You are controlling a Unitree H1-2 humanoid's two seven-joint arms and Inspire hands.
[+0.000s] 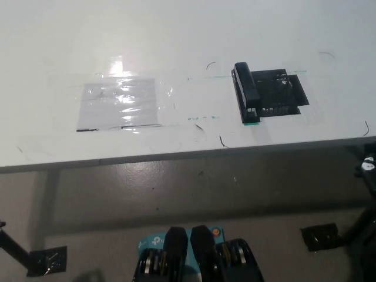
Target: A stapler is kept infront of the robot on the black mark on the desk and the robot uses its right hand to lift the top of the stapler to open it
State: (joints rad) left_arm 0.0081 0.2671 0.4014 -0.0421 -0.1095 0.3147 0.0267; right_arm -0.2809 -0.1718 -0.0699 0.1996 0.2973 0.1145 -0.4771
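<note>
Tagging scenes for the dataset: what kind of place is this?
Probably a lab or test bench rather than an office: a bare white desk with a taped black mark positioning the stapler, a clear taped patch, and tape marks on the grey floor.
</note>
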